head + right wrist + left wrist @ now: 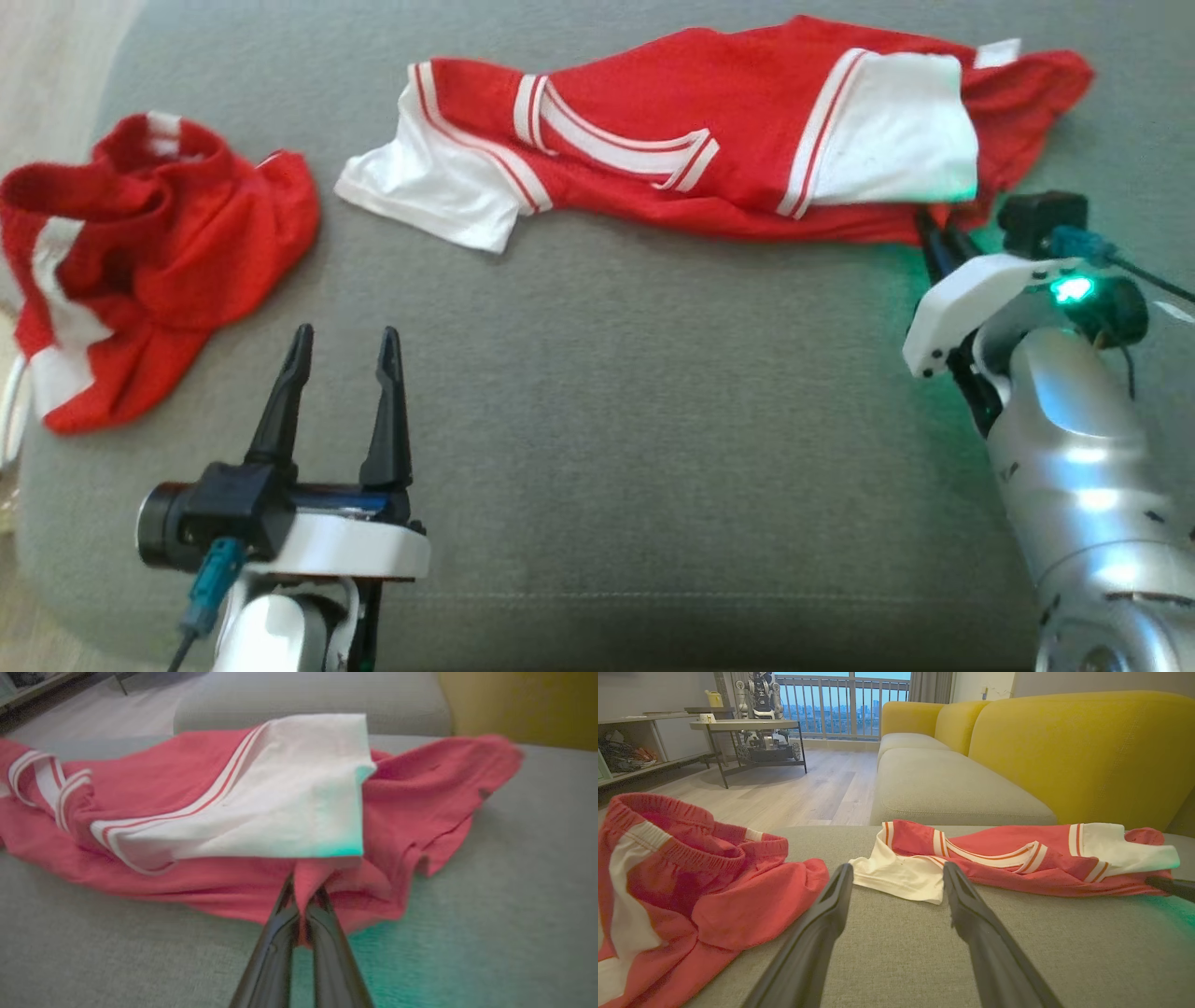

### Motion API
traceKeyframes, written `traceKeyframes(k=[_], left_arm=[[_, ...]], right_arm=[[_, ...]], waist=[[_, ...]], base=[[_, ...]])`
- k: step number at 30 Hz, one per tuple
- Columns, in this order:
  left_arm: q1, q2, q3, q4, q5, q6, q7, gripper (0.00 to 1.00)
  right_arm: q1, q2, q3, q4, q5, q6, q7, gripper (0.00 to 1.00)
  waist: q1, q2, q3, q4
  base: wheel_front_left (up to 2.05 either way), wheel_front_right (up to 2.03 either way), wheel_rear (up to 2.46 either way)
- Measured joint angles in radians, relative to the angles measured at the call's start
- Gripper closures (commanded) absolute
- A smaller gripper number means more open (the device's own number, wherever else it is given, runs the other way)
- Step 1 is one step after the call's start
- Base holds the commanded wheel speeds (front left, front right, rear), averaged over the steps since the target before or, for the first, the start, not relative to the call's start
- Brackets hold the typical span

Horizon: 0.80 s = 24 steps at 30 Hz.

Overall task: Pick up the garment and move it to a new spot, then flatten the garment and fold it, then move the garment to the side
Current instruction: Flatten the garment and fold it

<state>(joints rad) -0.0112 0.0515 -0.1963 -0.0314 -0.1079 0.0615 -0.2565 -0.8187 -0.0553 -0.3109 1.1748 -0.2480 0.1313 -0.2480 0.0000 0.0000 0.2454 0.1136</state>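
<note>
Nearest, the left gripper [344, 334] hovers over the front of the grey sofa seat [597, 420], its jaws wide and holding nothing. Further in on the right, the right gripper [304, 893] has its jaws closed on a small fold of red cloth at the near edge of the red and white T-shirt [709, 140], just under a white sleeve [280, 802]. The T-shirt lies crumpled in a long band across the far part of the seat. Its other sleeve points left, a little apart from a heap of red shorts [159, 252] at the seat's left edge.

The step in hand looks like the pick-up. The pinch is thin and takes one edge only, so a slow, straight lift seems wise, with an eye on whether the cloth slips out. Held by one point, the T-shirt will likely hang in a rope. Bringing the left jaws to the left sleeve or the hem there would let it travel spread out. Keep it off the shorts and set it down toward the middle of the seat, nearer the robot, where flattening should be easier
</note>
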Motion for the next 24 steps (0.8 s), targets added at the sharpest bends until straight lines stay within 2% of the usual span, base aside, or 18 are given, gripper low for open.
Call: traceKeyframes(k=[5,11,17,24], left_arm=[[0.005,0.000,0.020,-0.004,0.001,0.000,0.000,0.00],[0.010,-0.001,0.039,-0.016,0.012,-0.010,0.000,0.00],[0.005,0.005,0.036,0.037,0.052,-0.045,0.000,0.00],[-0.113,0.035,0.035,0.149,0.077,-0.059,0.000,0.00]], right_arm=[[0.109,-0.001,0.035,-0.182,0.086,0.000,0.000,1.00],[0.281,0.000,0.067,-0.284,0.127,0.000,0.003,1.00],[0.357,0.004,0.120,-0.407,0.160,0.000,0.108,1.00],[0.507,0.011,0.085,-0.683,0.121,0.000,0.270,1.00]], waist=[[0.0000,0.0000,-0.016,-0.057],[-0.0001,0.0000,-0.023,-0.116],[-0.0001,0.0000,-0.007,-0.152],[0.0000,0.0000,0.032,-0.187]], base=[[0.00,0.00,0.00],[0.00,0.00,0.00],[0.00,0.00,0.00],[0.00,0.00,0.00]])
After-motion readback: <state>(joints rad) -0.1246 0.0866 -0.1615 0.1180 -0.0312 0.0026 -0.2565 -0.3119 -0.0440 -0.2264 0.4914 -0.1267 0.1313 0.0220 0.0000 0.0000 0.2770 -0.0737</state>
